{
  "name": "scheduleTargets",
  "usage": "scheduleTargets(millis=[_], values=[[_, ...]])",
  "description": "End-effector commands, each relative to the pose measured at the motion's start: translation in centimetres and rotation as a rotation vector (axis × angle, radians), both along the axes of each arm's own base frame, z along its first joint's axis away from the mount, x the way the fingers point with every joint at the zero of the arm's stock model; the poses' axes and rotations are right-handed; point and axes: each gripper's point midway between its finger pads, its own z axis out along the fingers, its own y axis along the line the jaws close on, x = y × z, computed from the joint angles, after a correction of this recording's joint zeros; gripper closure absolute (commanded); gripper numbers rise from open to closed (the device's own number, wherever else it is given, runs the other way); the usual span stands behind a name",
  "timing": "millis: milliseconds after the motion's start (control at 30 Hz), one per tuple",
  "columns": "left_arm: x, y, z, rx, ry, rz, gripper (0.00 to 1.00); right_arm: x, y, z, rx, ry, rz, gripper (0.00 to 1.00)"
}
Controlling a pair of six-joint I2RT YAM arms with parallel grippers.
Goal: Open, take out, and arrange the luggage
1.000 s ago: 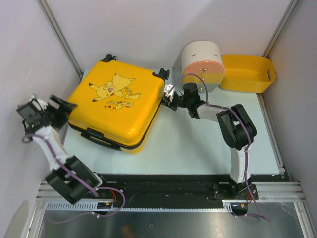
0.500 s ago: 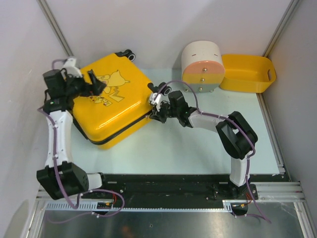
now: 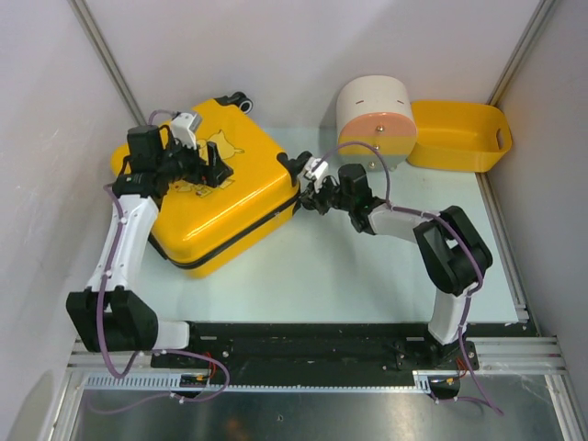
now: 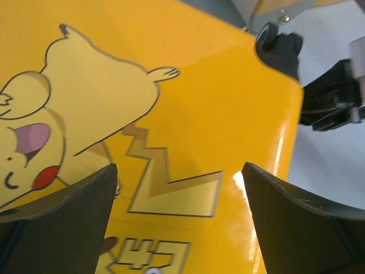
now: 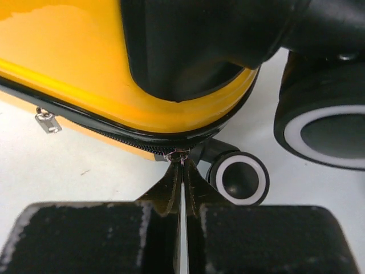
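Observation:
The luggage, a yellow hard-shell case with a cartoon print, lies flat and closed at the table's back left. My left gripper hovers over its printed lid, jaws wide open with nothing between them; in the left wrist view the gripper frames the lid's print. My right gripper is at the case's right corner, by a black wheel. In the right wrist view it is shut on the zipper pull at the black zipper seam of the luggage.
A cream-and-pink round box stands at the back, right of the case, with a yellow plastic basket beside it. Grey walls and slanted frame posts close in left and right. A second zipper tab hangs on the seam.
My left arm swung from the case's left side up over its lid. The case turned and shifted toward the back left. My right gripper stayed shut at the case's right corner throughout.

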Motion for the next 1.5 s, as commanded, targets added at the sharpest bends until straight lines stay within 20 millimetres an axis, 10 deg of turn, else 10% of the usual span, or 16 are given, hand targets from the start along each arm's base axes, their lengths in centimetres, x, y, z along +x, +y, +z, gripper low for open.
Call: scheduleTargets(millis=[0, 333, 700, 900, 1133, 1467], values=[[0.7, 0.7, -1.6, 0.09, -0.004, -0.037, 0.04, 5.2, -3.9, 4.1, 0.094, -0.195, -0.073, 1.0], [0.6, -8.0, 0.6, 0.186, -0.125, -0.336, 0.0, 2.6, -1.6, 3.3, 0.176, -0.183, 0.182, 1.0], [6.8, -16.3, 1.1, 0.319, -0.201, -0.36, 0.0, 2.3, -1.5, 2.4, 0.188, -0.098, 0.149, 1.0], [8.4, -19.6, -2.4, 0.406, -0.191, -0.408, 0.0, 2.2, -1.5, 2.2, 0.183, -0.083, 0.141, 1.0], [10.0, -19.8, -6.1, 0.51, -0.135, -0.406, 0.24, 2.1, -1.1, 2.0, 0.179, -0.08, 0.129, 1.0], [0.2, -15.1, -12.7, 0.599, 0.152, -0.562, 0.63, -2.3, 0.8, 1.8, 0.208, -0.022, 0.158, 1.0]])
